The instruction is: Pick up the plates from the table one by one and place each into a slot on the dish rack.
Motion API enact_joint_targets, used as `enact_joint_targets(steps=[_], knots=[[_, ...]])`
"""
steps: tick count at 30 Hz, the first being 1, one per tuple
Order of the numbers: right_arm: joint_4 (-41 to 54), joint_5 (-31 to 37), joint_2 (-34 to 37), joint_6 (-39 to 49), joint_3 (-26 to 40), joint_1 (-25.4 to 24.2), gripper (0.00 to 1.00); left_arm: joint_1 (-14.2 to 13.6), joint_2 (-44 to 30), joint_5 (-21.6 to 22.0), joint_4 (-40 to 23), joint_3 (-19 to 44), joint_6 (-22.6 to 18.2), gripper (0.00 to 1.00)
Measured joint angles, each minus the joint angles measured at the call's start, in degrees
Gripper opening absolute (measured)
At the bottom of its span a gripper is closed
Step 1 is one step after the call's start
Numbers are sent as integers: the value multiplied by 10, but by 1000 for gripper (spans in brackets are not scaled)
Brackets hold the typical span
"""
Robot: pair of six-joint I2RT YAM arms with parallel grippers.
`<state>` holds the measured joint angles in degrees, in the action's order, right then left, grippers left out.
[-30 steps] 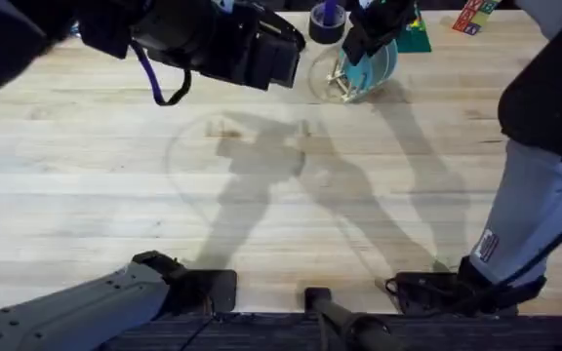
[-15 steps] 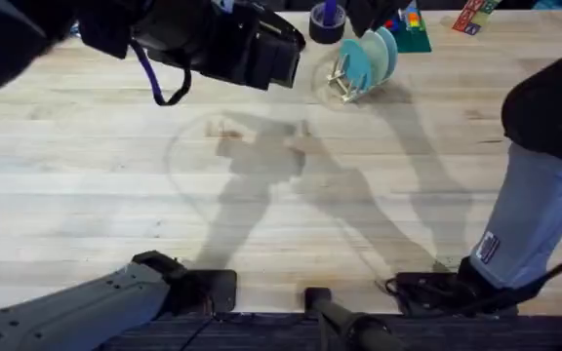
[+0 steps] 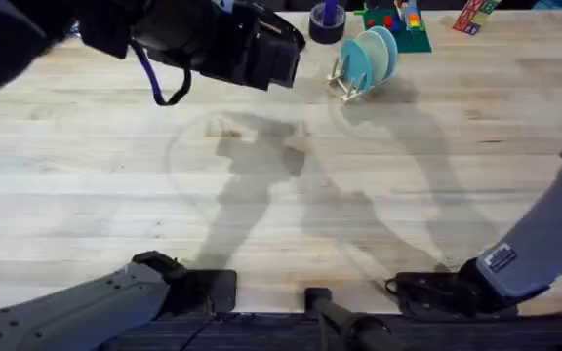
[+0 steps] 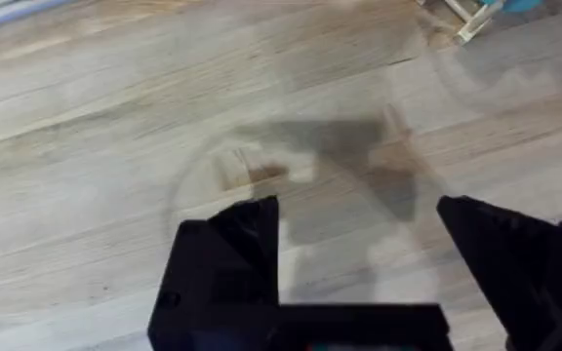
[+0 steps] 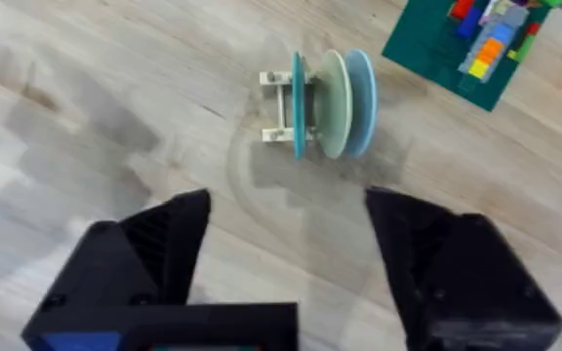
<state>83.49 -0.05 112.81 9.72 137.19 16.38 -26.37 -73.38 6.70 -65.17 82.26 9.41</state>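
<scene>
From overhead, the plates (image 3: 371,56) stand on edge in the dish rack (image 3: 347,78) at the table's (image 3: 261,214) far side, and I judge them light, stiff, slick plastic, best pinched at the rim. My left gripper (image 4: 359,239) hangs open over bare wood, the rack cut off at the frame's corner. My right gripper (image 5: 286,229) is open too, short of the turquoise, cream and light-blue discs, the slots between them hidden

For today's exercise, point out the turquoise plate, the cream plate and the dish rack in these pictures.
turquoise plate (image 5: 298,107): right wrist view, on its thin edge, seen edge-on.
cream plate (image 5: 328,105): right wrist view, on its pale face, between the other plates.
dish rack (image 5: 277,107): right wrist view, on the wooden end frame beside the plates.
</scene>
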Motion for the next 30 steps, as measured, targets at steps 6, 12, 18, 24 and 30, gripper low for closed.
enact_joint_targets(steps=[6,12,18,24,30], knots=[[16,0,-69,-10,-25,0,992,0,0,0,0,0,0,993],[-24,0,-159,-16,-157,0,994,0,0,-2,-7,0,-2,993],[-54,0,-252,-19,-307,0,994,0,0,-13,-28,0,-5,994],[-56,0,-336,-26,-423,0,994,0,0,-14,-47,0,-7,993],[-65,0,-364,-32,-448,0,995,0,0,-16,-50,0,-7,993]])
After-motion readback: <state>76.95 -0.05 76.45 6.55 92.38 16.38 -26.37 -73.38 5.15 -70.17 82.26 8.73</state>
